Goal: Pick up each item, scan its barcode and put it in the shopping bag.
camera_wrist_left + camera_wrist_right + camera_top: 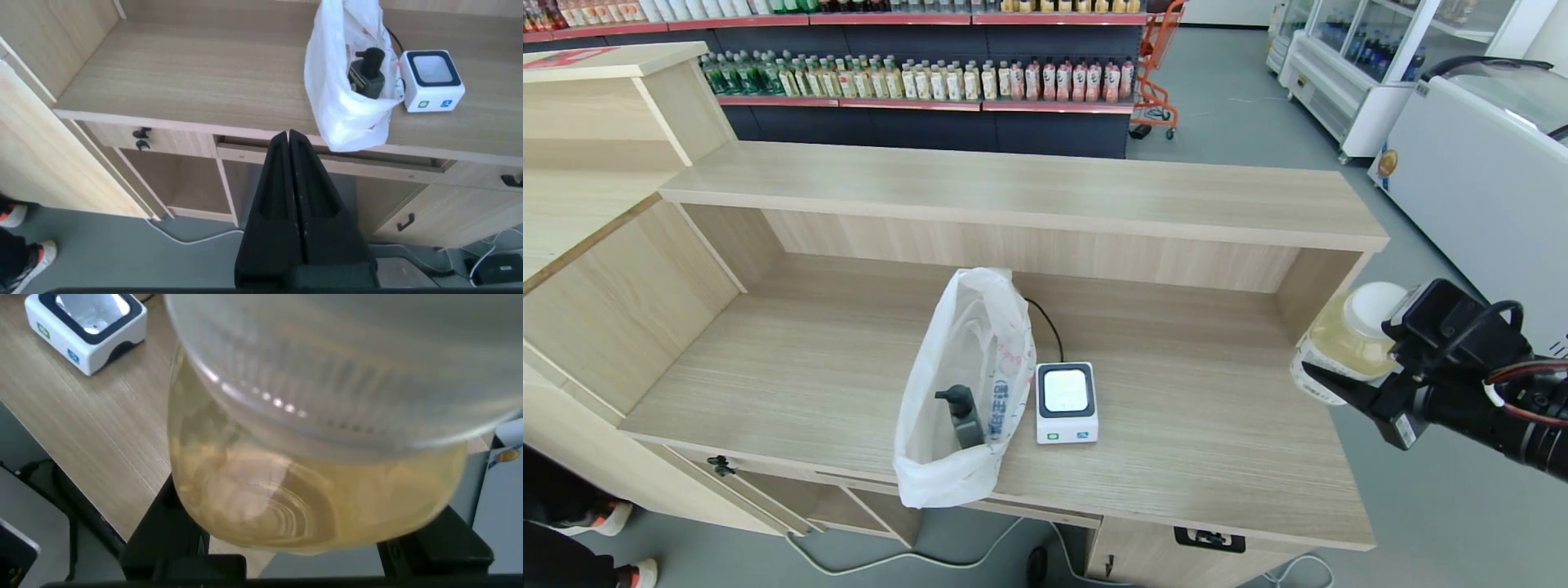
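- While a dark pump bottle (964, 418) already stands inside the white shopping bag (947, 465) at the centre of the head view, the right end effector (1343, 377) grips a second item at the frame's right edge. It is a white-capped bottle of pale yellow liquid (1343, 339), clamped between the fingers and held in the air off the right end of the surface (1192, 408).
- One item looks bagged. The held bottle is well apart from the scanner (1066, 402), which sits just beside the bag on its right in the frame, so scanning and bagging appear to be left.
- From the left wrist view comes the left end effector (288, 139), its fingers pressed together on nothing. It is held high in front of the surface (188, 73), with the drawer (384, 162) below the edge and the bag (335, 114) beyond.
- Up close, the right wrist view shows the liquid through the bottle (319, 482) and the scanner (86, 322) past it, while the head view alone places the bottle well away from the bag.
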### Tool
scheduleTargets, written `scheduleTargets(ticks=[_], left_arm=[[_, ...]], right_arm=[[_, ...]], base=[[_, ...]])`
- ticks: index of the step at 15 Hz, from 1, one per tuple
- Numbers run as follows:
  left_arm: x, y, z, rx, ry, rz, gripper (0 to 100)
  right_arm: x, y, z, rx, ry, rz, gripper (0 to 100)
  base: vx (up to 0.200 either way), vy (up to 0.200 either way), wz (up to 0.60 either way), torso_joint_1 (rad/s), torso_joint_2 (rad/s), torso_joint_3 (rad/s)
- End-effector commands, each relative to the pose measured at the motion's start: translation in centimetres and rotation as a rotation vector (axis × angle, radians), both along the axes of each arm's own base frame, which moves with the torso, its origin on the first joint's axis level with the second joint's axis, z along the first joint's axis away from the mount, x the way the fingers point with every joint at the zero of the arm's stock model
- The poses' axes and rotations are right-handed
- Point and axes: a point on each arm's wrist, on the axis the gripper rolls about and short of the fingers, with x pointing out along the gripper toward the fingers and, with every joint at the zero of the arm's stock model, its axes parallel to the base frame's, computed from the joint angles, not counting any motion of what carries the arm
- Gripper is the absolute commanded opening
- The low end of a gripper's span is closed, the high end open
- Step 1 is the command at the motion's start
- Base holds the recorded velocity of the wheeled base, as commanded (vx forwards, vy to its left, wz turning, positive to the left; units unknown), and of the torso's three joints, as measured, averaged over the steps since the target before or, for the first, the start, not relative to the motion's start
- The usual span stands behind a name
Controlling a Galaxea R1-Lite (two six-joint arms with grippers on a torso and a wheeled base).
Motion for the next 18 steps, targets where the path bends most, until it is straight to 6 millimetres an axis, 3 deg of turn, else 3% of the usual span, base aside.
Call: scheduleTargets(ticks=[1, 3, 10, 18], left_arm=[[0.0, 0.0, 0.0, 0.000, 0.001, 0.000, 0], [0.0, 0.0, 0.0, 0.000, -0.001, 0.000, 0], [0.0, 0.0, 0.0, 0.000, -0.001, 0.000, 0], [0.0, 0.0, 0.0, 0.000, 0.002, 0.000, 0]], right_arm=[[-0.4, -0.1, -0.2, -0.019, -0.001, 0.005, 0], [0.0, 0.0, -0.4, -0.033, 0.005, 0.007, 0], [4.6, 1.2, -1.9, -0.034, -0.111, 0.009, 0], [6.3, 2.5, -3.6, -0.043, -0.129, 0.046, 0]], base=[[0.000, 0.200, 0.00, 0.002, 0.01, 0.002], [0.000, 0.200, 0.00, 0.005, 0.00, 0.000], [0.000, 0.000, 0.00, 0.000, 0.00, 0.000], [0.000, 0.000, 0.00, 0.000, 0.00, 0.000]])
